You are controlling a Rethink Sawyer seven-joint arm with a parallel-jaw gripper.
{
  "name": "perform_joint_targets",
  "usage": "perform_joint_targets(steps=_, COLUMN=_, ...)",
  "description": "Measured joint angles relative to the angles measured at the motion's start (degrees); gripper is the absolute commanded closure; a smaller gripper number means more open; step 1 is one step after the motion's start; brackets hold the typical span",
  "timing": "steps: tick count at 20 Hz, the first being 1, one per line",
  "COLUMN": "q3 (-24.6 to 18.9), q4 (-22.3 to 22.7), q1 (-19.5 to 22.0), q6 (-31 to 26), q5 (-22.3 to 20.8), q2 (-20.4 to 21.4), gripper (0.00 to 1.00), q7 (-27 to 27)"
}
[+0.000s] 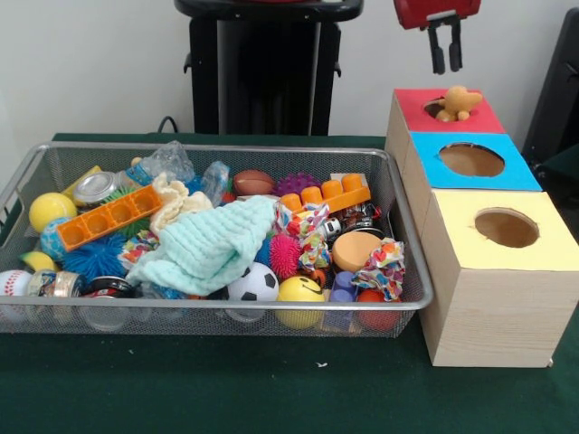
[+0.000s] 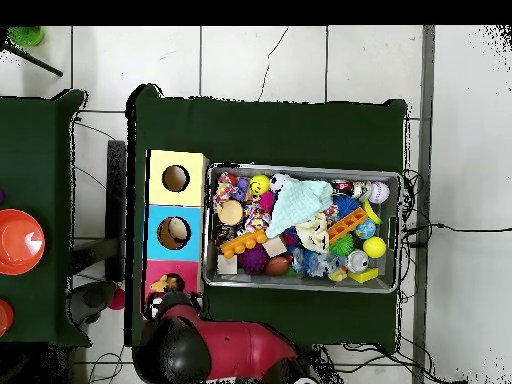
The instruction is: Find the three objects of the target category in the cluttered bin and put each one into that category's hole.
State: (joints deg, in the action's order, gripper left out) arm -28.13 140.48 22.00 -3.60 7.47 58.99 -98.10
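Note:
My gripper (image 1: pixel 446 65) hangs open at the top right, its two black fingers pointing down with nothing between them. Just below it a yellow duck-like toy (image 1: pixel 459 102) rests on the rim of the hole in the red-topped box (image 1: pixel 412 101). In the overhead view the toy (image 2: pixel 160 285) shows on the red box (image 2: pixel 186 270) at the edge of the red arm (image 2: pixel 220 350), which hides the gripper. The wire bin (image 1: pixel 208 316) holds a jumble of toys under a mint cloth (image 1: pixel 213 244).
A blue-topped box (image 1: pixel 430 172) and a yellow-topped box (image 1: pixel 461 244) stand in a row with the red one, right of the bin. The bin holds a soccer ball (image 1: pixel 252 285), a yellow smiley ball (image 1: pixel 299 294), orange bricks (image 1: pixel 109 217), spiky balls and a tin (image 1: pixel 95 188).

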Motion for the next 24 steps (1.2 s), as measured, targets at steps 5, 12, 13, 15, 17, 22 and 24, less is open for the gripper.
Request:
perform_joint_targets(steps=5, q3=1.12, q4=-1.0, q1=-1.05, q6=0.0, q5=-0.01, q2=0.57, gripper=1.0, q7=0.0)
perform_joint_targets(steps=12, q3=1.0, q4=-1.0, q1=-0.92, q6=0.0, q5=-0.02, q2=0.57, gripper=1.0, q7=0.0)
perform_joint_targets(steps=13, q3=0.96, q4=-1.0, q1=-0.87, q6=0.0, q5=-0.02, q2=0.57, gripper=1.0, q7=0.0)
perform_joint_targets(steps=15, q3=0.79, q4=-1.0, q1=-0.56, q6=0.0, q5=-0.02, q2=0.57, gripper=1.0, q7=0.0)
perform_joint_targets(steps=17, q3=0.7, q4=-1.01, q1=-0.13, q6=0.0, q5=-0.01, q2=0.37, gripper=1.0, q7=0.0)
perform_joint_targets(steps=22, q3=0.68, q4=-1.01, q1=-0.05, q6=0.0, q5=-0.01, q2=-0.83, gripper=1.0, q7=0.0)
perform_joint_targets(steps=24, q3=0.67, q4=-1.02, q1=-0.07, q6=0.0, q5=-0.01, q2=-1.41, gripper=1.0, q7=0.0)
